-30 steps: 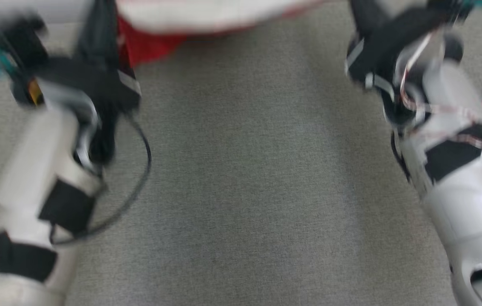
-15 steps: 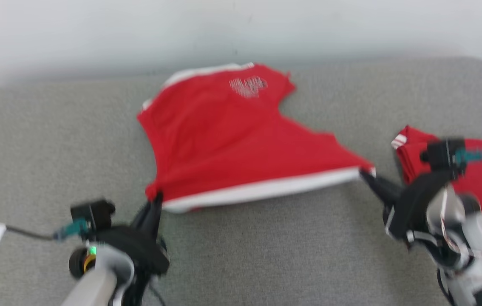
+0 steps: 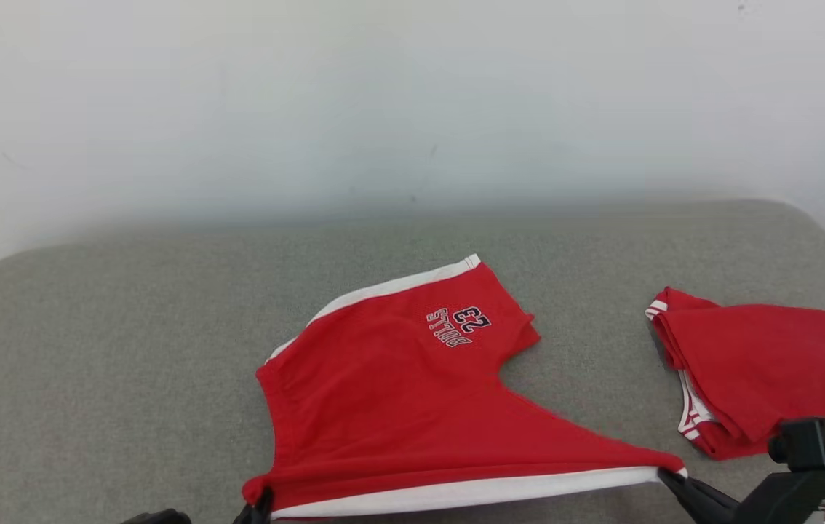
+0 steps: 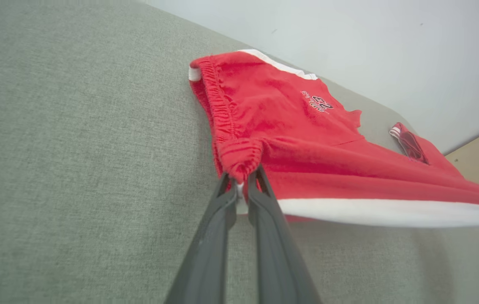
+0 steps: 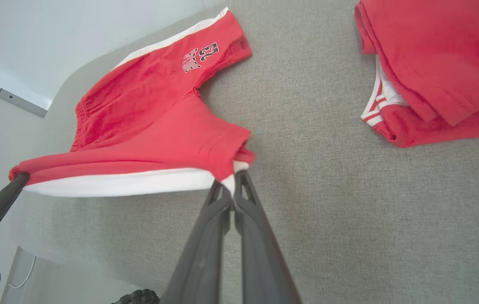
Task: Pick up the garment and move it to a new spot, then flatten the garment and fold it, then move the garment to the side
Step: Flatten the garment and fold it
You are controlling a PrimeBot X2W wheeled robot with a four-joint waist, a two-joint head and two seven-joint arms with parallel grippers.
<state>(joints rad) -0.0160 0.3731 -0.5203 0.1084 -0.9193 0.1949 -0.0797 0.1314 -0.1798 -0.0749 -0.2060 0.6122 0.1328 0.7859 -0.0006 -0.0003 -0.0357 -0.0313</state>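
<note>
**Both grippers pinched the near edge of the red shorts**

The left gripper [image 4: 241,188] was closed almost completely, its two dark fingers nipping a bunched red corner of the shorts [image 3: 398,393] where the gathered waistband met the white band. The right gripper [image 5: 233,185] was fully closed on the opposite corner of that white band, a small fold of red and white cloth caught between its tips. The band ran taut between the two grips, along the near side of the garment.

The shorts lay at the middle of the grey padded surface [image 3: 92,349]. Their far leg, bearing a printed "23", spread flat toward the pale wall [image 3: 383,109], and the near edge looked slightly raised. To the right, apart from the shorts, sat a folded red garment [image 3: 747,371] with white and red trim at its near left corner.

In the head view the bottom edge cut off both arms, leaving just the left fingertips and one right finger with its camera mount. The lettering beside the number read "BULLS", upside down. How many pieces made up the folded stack could not be told.
</note>
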